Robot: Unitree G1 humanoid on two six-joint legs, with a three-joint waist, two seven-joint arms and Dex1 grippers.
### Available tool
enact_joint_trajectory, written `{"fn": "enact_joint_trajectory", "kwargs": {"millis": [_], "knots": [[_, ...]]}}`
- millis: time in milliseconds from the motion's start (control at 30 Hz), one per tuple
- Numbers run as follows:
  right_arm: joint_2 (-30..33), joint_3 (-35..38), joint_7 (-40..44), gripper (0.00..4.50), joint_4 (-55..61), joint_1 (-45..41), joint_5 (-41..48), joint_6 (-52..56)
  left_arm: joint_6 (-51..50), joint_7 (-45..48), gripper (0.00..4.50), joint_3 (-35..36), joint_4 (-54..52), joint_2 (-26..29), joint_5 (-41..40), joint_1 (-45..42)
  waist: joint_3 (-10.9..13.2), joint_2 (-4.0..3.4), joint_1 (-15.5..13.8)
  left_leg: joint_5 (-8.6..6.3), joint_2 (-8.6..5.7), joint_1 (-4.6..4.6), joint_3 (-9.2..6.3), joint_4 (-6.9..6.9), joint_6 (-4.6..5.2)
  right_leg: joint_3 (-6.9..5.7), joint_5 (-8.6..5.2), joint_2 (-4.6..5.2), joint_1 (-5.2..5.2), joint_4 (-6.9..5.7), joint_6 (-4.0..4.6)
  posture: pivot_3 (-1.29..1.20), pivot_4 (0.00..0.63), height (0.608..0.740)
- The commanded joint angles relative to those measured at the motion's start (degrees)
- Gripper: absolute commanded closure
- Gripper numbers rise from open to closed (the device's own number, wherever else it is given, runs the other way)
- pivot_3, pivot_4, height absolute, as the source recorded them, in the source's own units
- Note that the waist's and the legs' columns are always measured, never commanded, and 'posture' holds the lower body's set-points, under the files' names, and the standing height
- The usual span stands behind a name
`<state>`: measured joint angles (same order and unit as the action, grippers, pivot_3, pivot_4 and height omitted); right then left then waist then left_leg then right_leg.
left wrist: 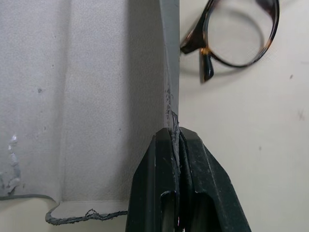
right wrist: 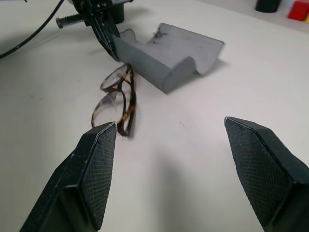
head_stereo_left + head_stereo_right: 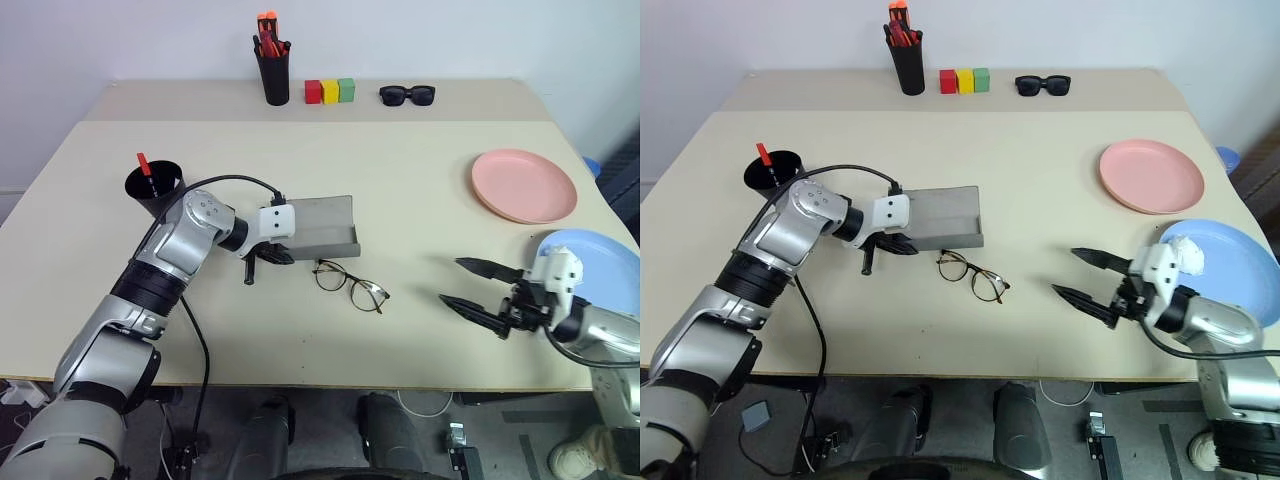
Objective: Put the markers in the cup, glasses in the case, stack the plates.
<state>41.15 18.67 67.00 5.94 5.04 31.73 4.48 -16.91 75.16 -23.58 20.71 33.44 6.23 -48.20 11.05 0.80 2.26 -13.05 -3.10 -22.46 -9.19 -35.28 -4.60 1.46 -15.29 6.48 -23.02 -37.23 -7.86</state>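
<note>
The grey case (image 3: 320,225) lies open at mid-table, and my left gripper (image 3: 272,256) is shut on its near wall; the left wrist view shows the fingers (image 1: 164,164) pinching that thin edge. The glasses (image 3: 350,283) lie folded on the table just in front of the case, also in the right wrist view (image 2: 118,104). My right gripper (image 3: 450,280) hovers open to their right, holding nothing. The black cup (image 3: 153,187) at the left holds one red-capped marker (image 3: 144,165). The pink plate (image 3: 524,185) and the blue plate (image 3: 600,250) lie apart at the right.
A black pen holder (image 3: 273,70) with orange-red pens, three coloured blocks (image 3: 330,91) and black sunglasses (image 3: 407,95) line the far edge. A black cable (image 3: 215,182) loops over my left arm. The blue plate sits close behind my right wrist.
</note>
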Motion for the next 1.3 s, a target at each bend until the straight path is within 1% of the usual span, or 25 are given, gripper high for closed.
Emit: {"fn": "enact_joint_trajectory", "kwargs": {"millis": [33, 333, 567, 867, 1300], "knots": [[1.1, 4.26, 1.32, 0.85, 1.48, 1.59, 2.79, -0.52, 2.85, 0.45, 4.44, 0.58, 1.71, 0.21, 0.21, -2.47, 0.0, 0.0, 0.11, 0.0, 0.0, 0.02, 0.0, 0.0, 0.0, 0.0, 0.0, 0.0, 0.01, 0.0, 0.0, 0.0, 0.15, 0.74], [1.44, 8.6, -0.75, 0.85, 7.72, 5.65, 5.46, 2.6, 6.55, 0.35, 4.44, 0.47, 6.35, -1.15, 1.04, -4.21, 0.0, 0.0, -0.01, 0.0, 0.0, 0.03, 0.01, -0.03, 0.01, 0.0, -0.01, 0.01, 0.05, 0.01, -0.01, 0.0, 0.15, 0.74], [1.99, 11.8, 0.85, 0.85, 7.76, 8.01, 6.62, 2.78, 7.49, 0.52, 4.44, 0.52, 7.47, -1.8, 1.29, -4.73, 0.0, 0.01, -0.1, -0.01, -0.01, 0.03, 0.01, -0.06, 0.02, -0.01, -0.01, 0.01, 0.1, 0.03, -0.01, 0.0, 0.15, 0.74], [1.27, 12.32, -0.41, 0.85, 11.71, 10.93, 7.01, 3.44, 8.33, 1.25, 4.44, 0.56, 8.6, -2.28, 1.56, -5.26, 0.0, 0.01, 0.0, -0.01, -0.01, 0.04, 0.01, -0.06, 0.02, -0.01, -0.01, 0.01, 0.11, 0.03, -0.02, 0.0, 0.15, 0.74], [1.95, 11.99, -2.88, 0.85, 14.56, 10.87, 6.91, 6.47, 9.08, 1.55, 4.44, 0.78, 8.93, -2.59, 1.65, -5.29, 0.0, 0.01, -0.07, -0.01, 0.0, 0.04, 0.01, -0.06, 0.02, -0.01, -0.01, 0.01, 0.12, 0.04, -0.02, 0.0, 0.15, 0.74]]}}
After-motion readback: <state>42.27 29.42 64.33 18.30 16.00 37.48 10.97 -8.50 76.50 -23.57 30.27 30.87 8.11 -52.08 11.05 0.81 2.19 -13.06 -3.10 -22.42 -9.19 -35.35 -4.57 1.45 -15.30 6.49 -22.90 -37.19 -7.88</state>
